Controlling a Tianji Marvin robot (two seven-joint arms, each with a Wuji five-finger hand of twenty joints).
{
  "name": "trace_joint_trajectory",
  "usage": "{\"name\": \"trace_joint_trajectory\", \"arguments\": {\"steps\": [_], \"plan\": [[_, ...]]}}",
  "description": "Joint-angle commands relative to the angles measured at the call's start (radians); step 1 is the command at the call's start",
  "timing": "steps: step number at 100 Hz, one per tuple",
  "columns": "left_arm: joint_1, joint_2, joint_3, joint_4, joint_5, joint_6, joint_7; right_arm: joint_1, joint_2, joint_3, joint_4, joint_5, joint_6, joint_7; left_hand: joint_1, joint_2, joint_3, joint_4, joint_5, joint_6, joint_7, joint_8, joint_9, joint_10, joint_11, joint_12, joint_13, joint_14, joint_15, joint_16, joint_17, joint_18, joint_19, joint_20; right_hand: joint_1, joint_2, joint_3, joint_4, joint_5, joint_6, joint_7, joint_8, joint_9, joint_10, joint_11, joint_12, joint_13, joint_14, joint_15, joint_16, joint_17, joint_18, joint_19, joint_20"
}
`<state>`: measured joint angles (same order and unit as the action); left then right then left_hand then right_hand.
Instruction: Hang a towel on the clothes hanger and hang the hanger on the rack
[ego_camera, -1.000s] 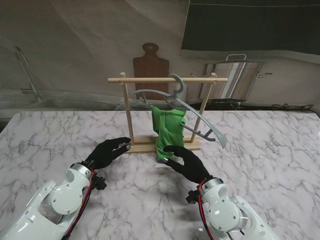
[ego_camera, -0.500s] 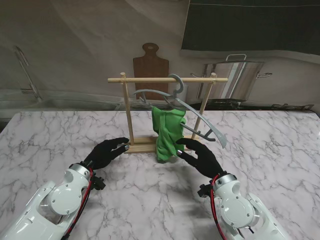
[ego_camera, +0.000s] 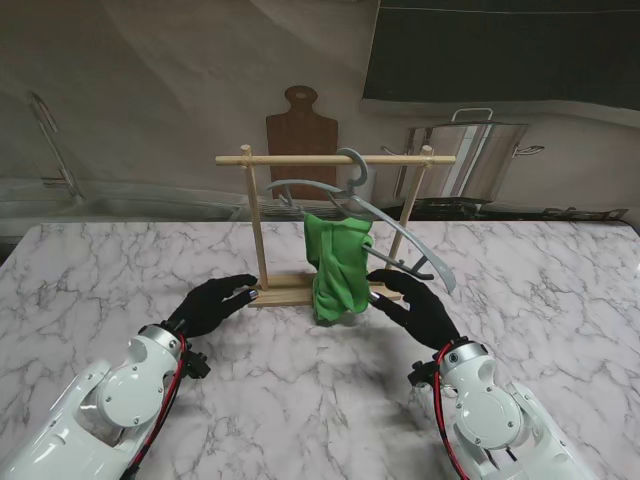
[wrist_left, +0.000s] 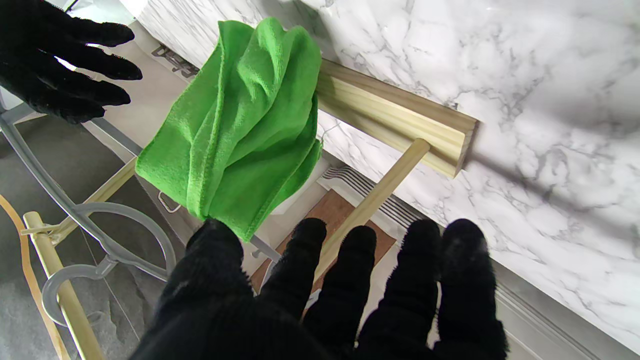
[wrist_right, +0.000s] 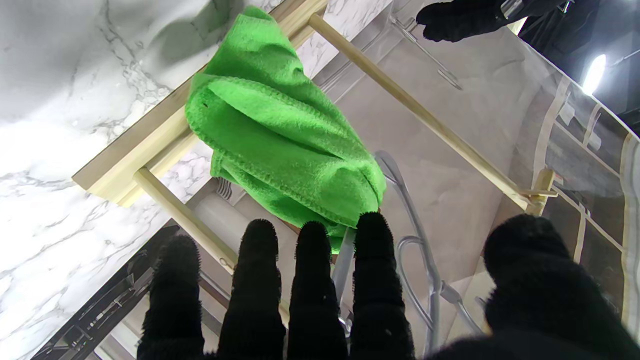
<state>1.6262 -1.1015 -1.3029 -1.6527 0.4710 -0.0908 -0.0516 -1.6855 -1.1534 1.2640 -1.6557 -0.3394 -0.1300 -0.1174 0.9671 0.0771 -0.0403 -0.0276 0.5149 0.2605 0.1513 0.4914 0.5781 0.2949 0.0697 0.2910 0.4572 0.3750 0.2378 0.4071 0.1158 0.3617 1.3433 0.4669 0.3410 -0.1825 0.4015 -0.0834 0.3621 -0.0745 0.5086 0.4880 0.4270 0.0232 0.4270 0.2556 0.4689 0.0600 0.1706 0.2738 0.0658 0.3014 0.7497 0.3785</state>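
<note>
In the stand view, the grey clothes hanger is hooked over the top rail of the wooden rack, and the green towel is draped from it, reaching down to the rack's base on the marble table. The left hand is spread, empty, near the left post. The right hand is spread just beside the towel. The left wrist view shows its fingertips apart from the cloth.
</note>
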Motion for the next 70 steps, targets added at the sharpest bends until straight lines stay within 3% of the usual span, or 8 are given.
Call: {"name": "trace_joint_trajectory", "arguments": {"steps": [1, 70], "plan": [[-0.005, -0.001, 0.003, 0.000, -0.002, 0.006, -0.016, 0.009, 0.002, 0.004, 0.005, 0.006, 0.007, 0.012, 0.001, 0.048, -0.001, 0.005, -0.029, 0.005, -0.011, -0.010, -0.025, -0.011, 0.000, 0.007, -0.016, -0.017, -0.001, 0.015, -0.014, -0.004, -0.681, 0.020, 0.005, 0.024, -0.015, 0.021, 0.010, -0.036, 0.000, -0.022, 0.019, -0.033, -0.014, -0.008, 0.018, -0.035, -0.025, -0.022, -0.002, -0.026, -0.019, 0.019], [-0.017, -0.004, -0.012, 0.021, -0.009, 0.002, -0.004, 0.066, 0.000, -0.038, 0.046, 0.017, 0.010, 0.020, 0.002, 0.049, 0.000, 0.005, -0.031, 0.006, -0.012, -0.011, -0.026, -0.010, -0.001, 0.007, -0.019, -0.015, -0.001, 0.015, -0.015, -0.007, -0.684, 0.021, 0.006, 0.024, -0.022, 0.021, -0.001, -0.049, -0.010, -0.022, 0.016, -0.036, -0.020, -0.009, 0.014, -0.038, -0.033, -0.022, -0.002, -0.024, -0.036, 0.038]]}}
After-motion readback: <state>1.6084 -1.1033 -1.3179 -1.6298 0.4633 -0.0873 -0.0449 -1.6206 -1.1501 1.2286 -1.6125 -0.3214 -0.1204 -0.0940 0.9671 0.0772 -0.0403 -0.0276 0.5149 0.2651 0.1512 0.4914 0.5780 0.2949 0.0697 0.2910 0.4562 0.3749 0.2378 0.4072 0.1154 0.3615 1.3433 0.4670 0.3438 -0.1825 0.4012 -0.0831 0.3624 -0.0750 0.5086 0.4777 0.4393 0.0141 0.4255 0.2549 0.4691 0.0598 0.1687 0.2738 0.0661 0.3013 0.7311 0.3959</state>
